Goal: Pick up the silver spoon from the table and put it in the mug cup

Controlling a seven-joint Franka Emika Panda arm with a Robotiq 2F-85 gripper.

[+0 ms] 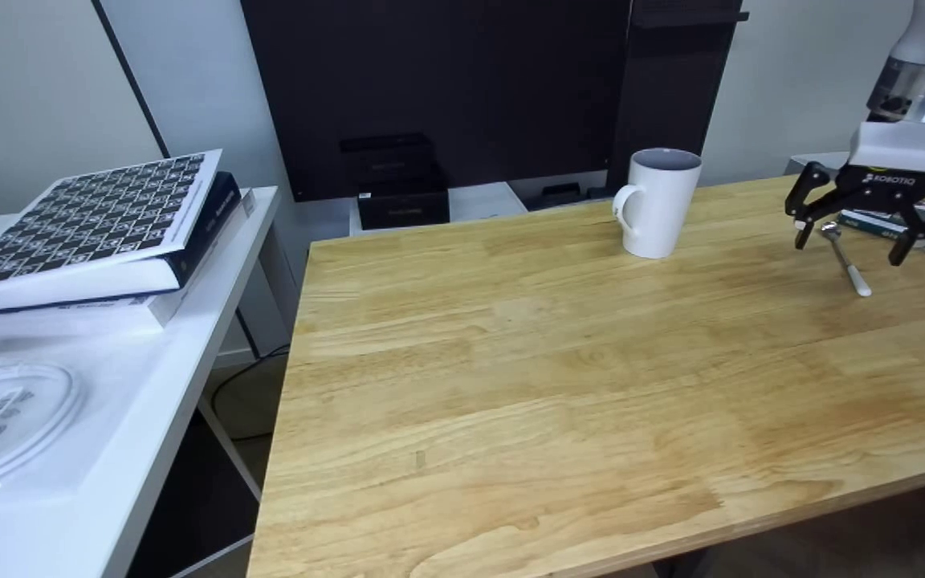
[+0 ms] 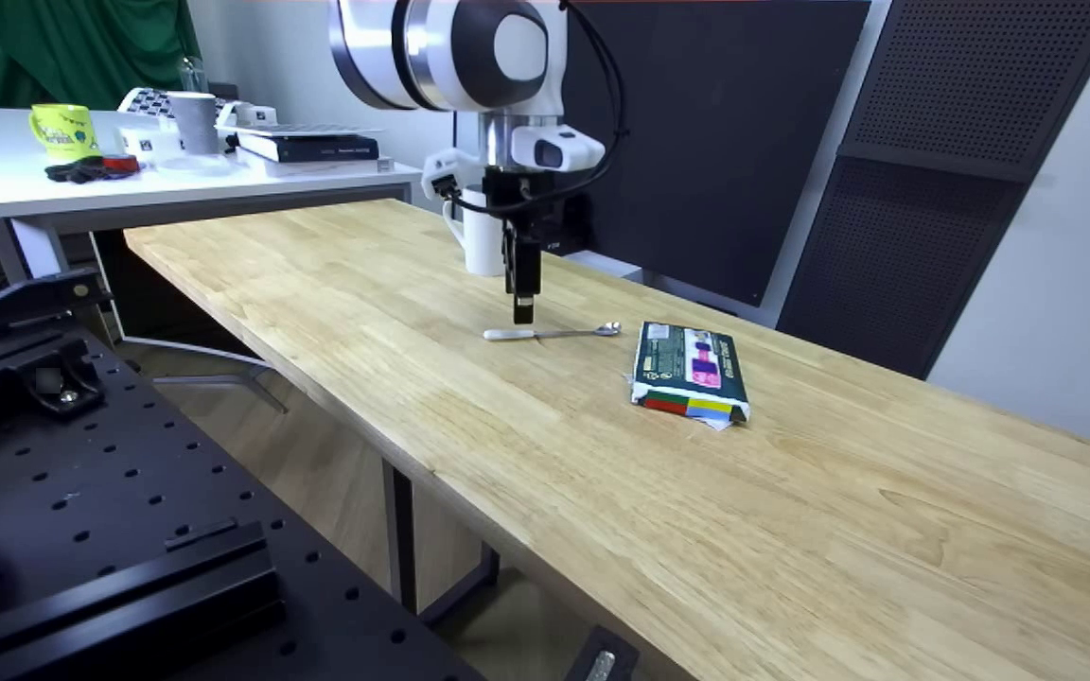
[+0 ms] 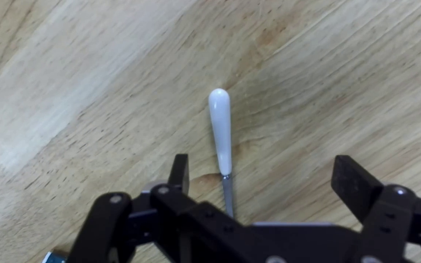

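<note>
Gripper (image 1: 849, 250): fingers point down, spread wide; I have hold of nothing between them.
Silver spoon (image 3: 220, 131): lies on the table (image 1: 511, 361) underneath the gripper; white handle, thin metal neck.
Wrist view: I get handle and neck running up the picture between the lines of the two fingers, closer to the finger at picture left. The gripper itself hides the bowl from me here.
Spoon bowl (image 2: 608, 329): visible in both exterior views; points toward a dark packet (image 2: 668, 364), near but apart.
Fingertip height: in an exterior view I make out the tips just above the spoon, a sliver of table showing between.
Mug cup (image 1: 663, 213): white, upright on the table near the edge by the black panel (image 1: 446, 88), well apart from the spoon. Grey inside, single loop handle. I cannot see to its bottom. In an exterior view my arm (image 2: 498, 57) covers part of it.
White side table (image 1: 161, 369): books (image 1: 85, 233) stacked on it, patterned cover uppermost.
</note>
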